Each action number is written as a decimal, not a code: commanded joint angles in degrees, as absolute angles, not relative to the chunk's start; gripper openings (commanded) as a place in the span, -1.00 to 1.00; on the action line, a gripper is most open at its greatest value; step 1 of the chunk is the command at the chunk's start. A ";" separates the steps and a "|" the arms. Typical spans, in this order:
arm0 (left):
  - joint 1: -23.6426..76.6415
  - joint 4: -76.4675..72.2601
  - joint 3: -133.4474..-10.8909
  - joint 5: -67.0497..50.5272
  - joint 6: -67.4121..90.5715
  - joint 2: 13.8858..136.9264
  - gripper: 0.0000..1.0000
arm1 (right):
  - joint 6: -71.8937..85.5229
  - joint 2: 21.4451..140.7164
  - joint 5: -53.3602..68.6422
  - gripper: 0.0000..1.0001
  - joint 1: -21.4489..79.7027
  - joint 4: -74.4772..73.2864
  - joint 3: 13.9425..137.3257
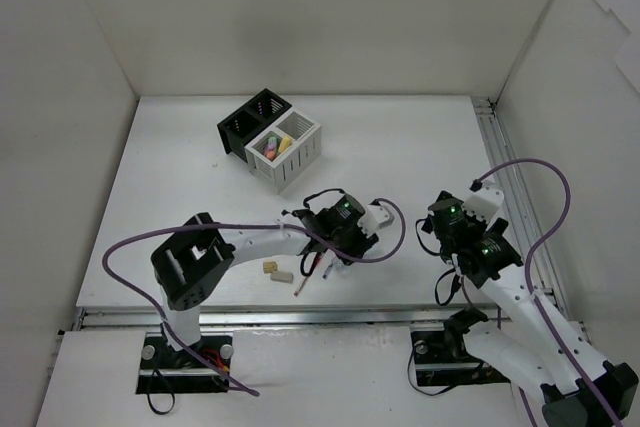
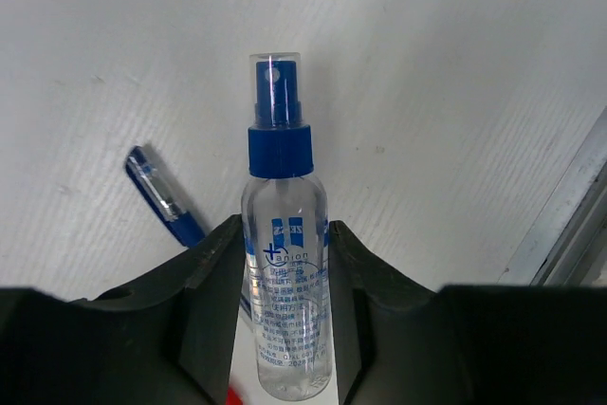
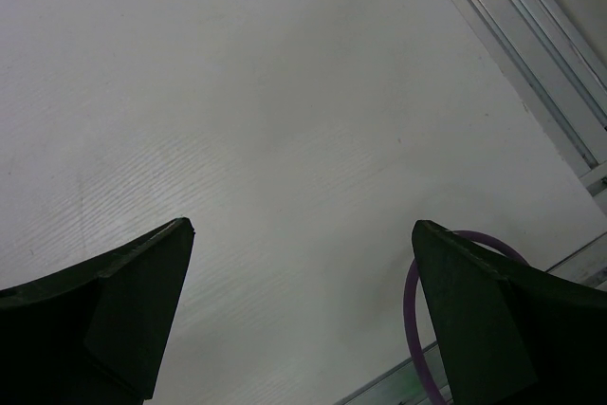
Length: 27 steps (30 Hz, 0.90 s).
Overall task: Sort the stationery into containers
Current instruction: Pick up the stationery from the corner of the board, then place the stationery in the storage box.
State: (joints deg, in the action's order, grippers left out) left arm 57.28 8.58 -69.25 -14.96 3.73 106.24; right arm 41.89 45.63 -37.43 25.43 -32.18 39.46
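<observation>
Progress is partial. The white box (image 1: pixel 300 163), toward the far edge of the table (image 1: pixel 420 147), holds yellow, pink and green-capped markers (image 1: pixel 272 145) in one compartment; the black box (image 1: pixel 238 133) touching it shows nothing inside, though its walls hide much.

Left to sort, all near the table's near edge: two beige erasers (image 1: pixel 275 271); a red pen (image 1: pixel 304 281); a blue pen (image 2: pixel 161 198); the clear bottle (image 2: pixel 281 187).

The left gripper (image 2: pixel 285 227) straddles the bottle's body; its jaws are narrowed to the bottle's width and apparently press both sides; by judgement, the lift has just begun.

The right gripper (image 3: pixel 303 234) hangs over bare table toward the right edge; its jaws are spread wide and hold nothing.
</observation>
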 commanded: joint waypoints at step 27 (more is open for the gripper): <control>15.91 -32.77 -77.85 -20.99 4.57 92.69 -1.00 | 26.99 62.48 -26.63 0.96 25.14 -11.69 48.60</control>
